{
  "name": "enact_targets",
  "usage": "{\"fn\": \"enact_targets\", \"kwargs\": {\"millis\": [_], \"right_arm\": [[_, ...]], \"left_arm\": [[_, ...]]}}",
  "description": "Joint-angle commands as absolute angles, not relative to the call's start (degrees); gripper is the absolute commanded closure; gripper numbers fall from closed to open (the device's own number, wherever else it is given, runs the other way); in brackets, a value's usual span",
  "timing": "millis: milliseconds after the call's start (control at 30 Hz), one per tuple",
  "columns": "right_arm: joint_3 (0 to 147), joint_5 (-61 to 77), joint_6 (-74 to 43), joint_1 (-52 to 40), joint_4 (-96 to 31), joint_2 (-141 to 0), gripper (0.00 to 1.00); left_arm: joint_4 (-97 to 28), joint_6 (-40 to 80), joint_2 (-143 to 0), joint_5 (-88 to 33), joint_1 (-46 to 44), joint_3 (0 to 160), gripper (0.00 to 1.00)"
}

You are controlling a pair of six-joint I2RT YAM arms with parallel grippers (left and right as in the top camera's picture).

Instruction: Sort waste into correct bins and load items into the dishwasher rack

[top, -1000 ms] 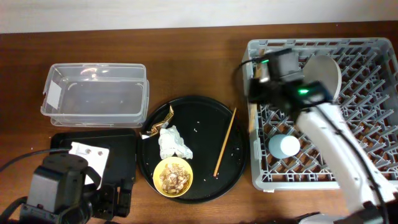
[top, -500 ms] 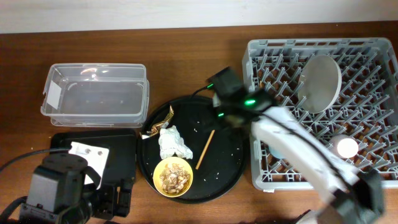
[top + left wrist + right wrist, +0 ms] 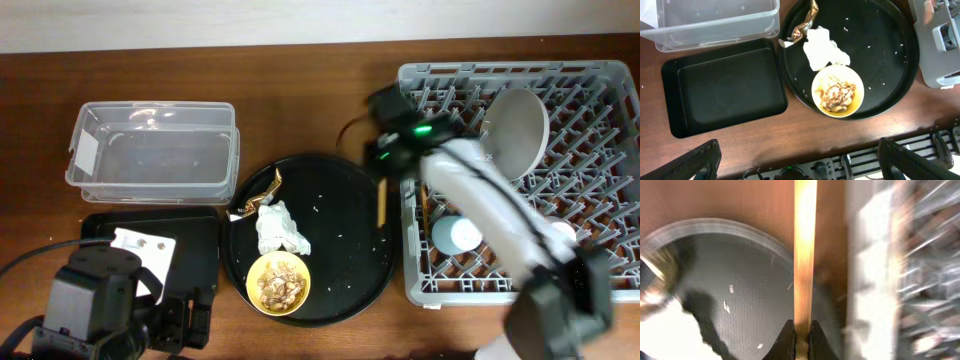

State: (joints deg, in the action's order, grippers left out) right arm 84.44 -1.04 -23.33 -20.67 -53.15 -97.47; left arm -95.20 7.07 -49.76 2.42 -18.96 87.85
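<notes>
My right gripper (image 3: 384, 172) (image 3: 801, 336) is shut on a thin wooden chopstick (image 3: 381, 204) (image 3: 805, 255), held over the right rim of the round black tray (image 3: 345, 185), next to the left edge of the grey dishwasher rack (image 3: 600, 80). In the rack stand a pale plate (image 3: 515, 128) and a light-blue cup (image 3: 458, 235). White tissue (image 3: 278, 229) (image 3: 822, 47), a gold-brown wrapper (image 3: 258, 197) (image 3: 805, 25) and a yellow bowl (image 3: 278, 283) (image 3: 837, 91) with brown food scraps lie on the round tray. My left gripper (image 3: 800, 170) is open and empty, near the table's front edge.
A clear plastic tub (image 3: 150, 150) (image 3: 715, 20) with a white label stands at the back left. A flat black rectangular tray (image 3: 190, 250) (image 3: 725, 87) lies in front of it. The right arm (image 3: 490, 215) stretches across the rack's left part.
The right arm swung from the rack to the round tray, shut on the chopstick there, and has carried it right to the rack's left edge. The left arm has not moved.
</notes>
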Motion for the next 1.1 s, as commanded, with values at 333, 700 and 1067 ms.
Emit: {"fn": "enact_targets", "kwargs": {"millis": [333,700,1067], "right_arm": [[94.5,19.3,-5.9,-12.7,-63.1,-82.7,0.32],[94.6,9.5,-1.0,-19.9,-83.8,-57.1,0.02],[22.1,8.9,4.0,-1.4,-34.1,-2.8,0.02]], "left_arm": [[-95.3,6.8,-49.6,2.8,-19.0,87.9,0.00],[-95.3,6.8,-49.6,2.8,-19.0,87.9,0.00],[-95.3,6.8,-49.6,2.8,-19.0,87.9,0.00]]}}
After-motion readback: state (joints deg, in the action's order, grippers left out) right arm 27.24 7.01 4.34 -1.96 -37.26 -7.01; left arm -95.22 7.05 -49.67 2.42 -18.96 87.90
